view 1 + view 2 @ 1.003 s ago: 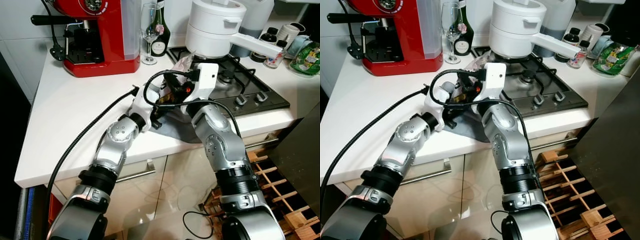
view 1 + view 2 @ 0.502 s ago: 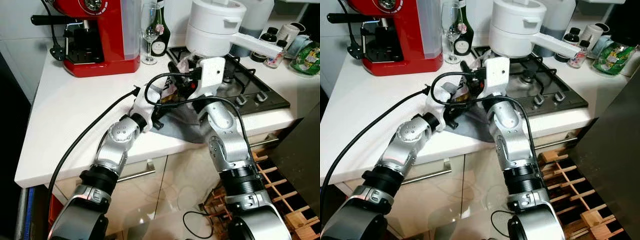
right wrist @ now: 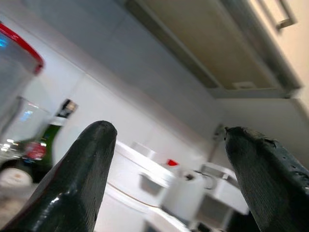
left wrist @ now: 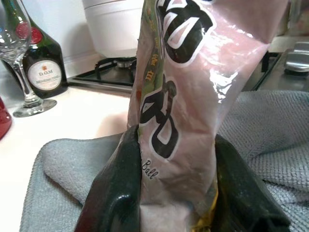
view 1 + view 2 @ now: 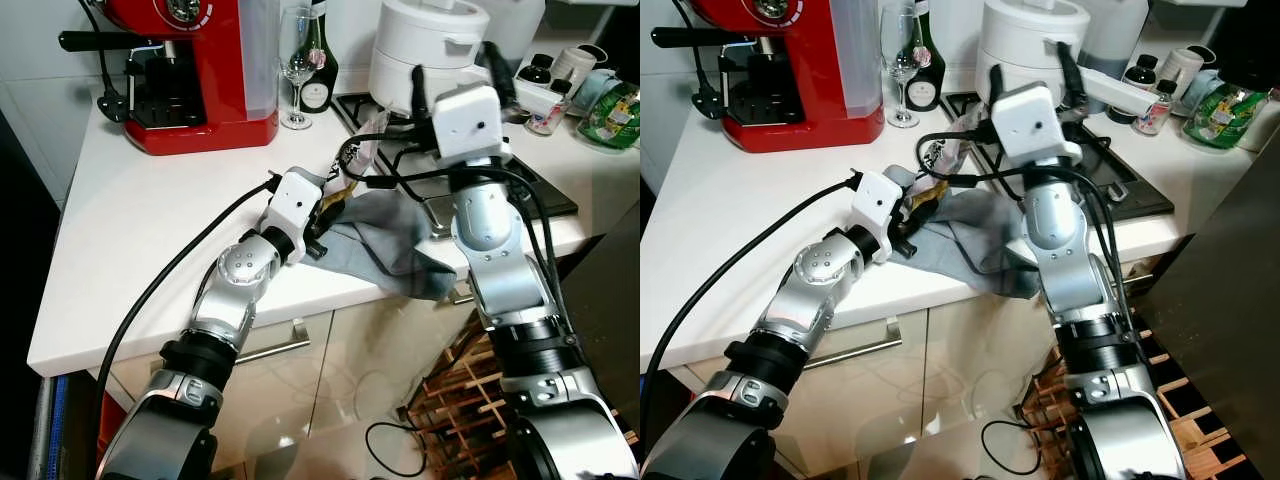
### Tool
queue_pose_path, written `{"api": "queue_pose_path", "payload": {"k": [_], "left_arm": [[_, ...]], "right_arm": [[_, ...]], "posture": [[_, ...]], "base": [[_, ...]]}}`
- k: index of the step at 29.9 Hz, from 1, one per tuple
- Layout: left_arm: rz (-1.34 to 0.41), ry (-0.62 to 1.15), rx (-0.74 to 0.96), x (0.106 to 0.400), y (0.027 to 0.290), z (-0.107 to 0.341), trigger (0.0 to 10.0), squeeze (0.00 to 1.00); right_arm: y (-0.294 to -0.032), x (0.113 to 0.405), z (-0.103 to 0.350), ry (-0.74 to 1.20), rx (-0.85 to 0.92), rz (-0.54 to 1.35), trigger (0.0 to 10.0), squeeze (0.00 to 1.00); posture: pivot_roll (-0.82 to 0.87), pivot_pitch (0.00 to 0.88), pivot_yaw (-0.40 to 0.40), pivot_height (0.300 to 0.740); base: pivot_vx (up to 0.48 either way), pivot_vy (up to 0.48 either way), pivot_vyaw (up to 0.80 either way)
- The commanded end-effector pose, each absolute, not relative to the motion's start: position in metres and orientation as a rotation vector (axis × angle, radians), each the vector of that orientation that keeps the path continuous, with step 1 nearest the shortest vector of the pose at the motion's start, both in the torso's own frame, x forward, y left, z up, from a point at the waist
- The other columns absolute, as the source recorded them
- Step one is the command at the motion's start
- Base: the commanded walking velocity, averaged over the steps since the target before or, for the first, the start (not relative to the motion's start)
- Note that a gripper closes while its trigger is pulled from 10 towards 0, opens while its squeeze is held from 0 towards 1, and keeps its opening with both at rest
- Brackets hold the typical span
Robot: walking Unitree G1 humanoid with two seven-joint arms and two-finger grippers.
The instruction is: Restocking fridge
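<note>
A pink snack packet (image 4: 178,96) with black lettering stands upright in my left gripper (image 4: 177,159), which is shut on its lower part. In the eye views the packet (image 5: 352,163) sticks up from the left gripper (image 5: 326,205), low over a grey cloth (image 5: 390,235) on the white counter (image 5: 150,220). My right gripper (image 5: 458,72) is raised above the hob, open, with its fingers (image 3: 87,174) pointing up and nothing between them. It is apart from the packet.
A red coffee machine (image 5: 200,70), a wine glass (image 5: 300,55) and a dark bottle (image 5: 322,75) stand at the back. A white pot (image 5: 425,45) sits on the gas hob (image 5: 520,185). The cloth hangs over the counter edge. A wooden rack (image 5: 470,390) lies on the floor.
My right arm has lifted away from the packet and cloth, up and to the right, its fingers now pointing upward. The left gripper keeps hold of the packet in place.
</note>
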State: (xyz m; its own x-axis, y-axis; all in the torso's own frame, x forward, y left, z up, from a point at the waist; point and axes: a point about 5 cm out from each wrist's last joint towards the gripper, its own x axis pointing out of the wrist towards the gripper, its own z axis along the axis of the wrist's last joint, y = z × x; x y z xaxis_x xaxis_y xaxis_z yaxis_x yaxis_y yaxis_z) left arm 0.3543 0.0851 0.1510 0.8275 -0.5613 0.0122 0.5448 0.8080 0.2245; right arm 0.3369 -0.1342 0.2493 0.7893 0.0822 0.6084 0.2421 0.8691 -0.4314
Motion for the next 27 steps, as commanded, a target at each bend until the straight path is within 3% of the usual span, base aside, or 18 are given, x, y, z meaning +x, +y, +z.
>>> {"api": "queue_pose_path", "payload": {"k": [1, 9, 22, 24, 27], "left_arm": [[-0.552, -0.082, 0.25, 0.359, 0.091, 0.154, 0.0, 0.0], [-0.399, -0.06, 0.315, 0.377, 0.116, 0.159, 0.0, 0.0], [-0.319, -0.081, 0.34, 0.392, 0.13, 0.17, 0.0, 0.0], [-0.347, -0.134, 0.316, 0.393, 0.125, 0.181, 0.0, 0.0], [-0.412, -0.254, 0.232, 0.382, 0.109, 0.196, 0.0, 0.0]], "right_arm": [[-0.145, 0.332, 0.253, -0.694, -0.529, -0.146, 10.0, 0.0], [-0.149, 0.315, 0.226, -0.626, -0.488, -0.157, 10.0, 0.0], [-0.147, 0.31, 0.214, -0.575, -0.441, -0.154, 10.0, 0.0], [-0.149, 0.309, 0.214, -0.566, -0.397, -0.16, 10.0, 0.0], [-0.14, 0.298, 0.211, -0.549, -0.16, -0.063, 10.0, 0.0]], "posture": [[-0.07, 0.0, -0.044, 0.74], [-0.09, 0.0, -0.039, 0.74], [-0.1, 0.0, -0.022, 0.74], [-0.1, 0.0, -0.021, 0.74], [-0.1, 0.0, -0.021, 0.74]], "base": [[0.0, 0.0, 0.0], [0.0, 0.0, 0.0], [0.0, 0.0, 0.0], [0.0, 0.0, 0.0], [0.0, 0.0, 0.0]]}}
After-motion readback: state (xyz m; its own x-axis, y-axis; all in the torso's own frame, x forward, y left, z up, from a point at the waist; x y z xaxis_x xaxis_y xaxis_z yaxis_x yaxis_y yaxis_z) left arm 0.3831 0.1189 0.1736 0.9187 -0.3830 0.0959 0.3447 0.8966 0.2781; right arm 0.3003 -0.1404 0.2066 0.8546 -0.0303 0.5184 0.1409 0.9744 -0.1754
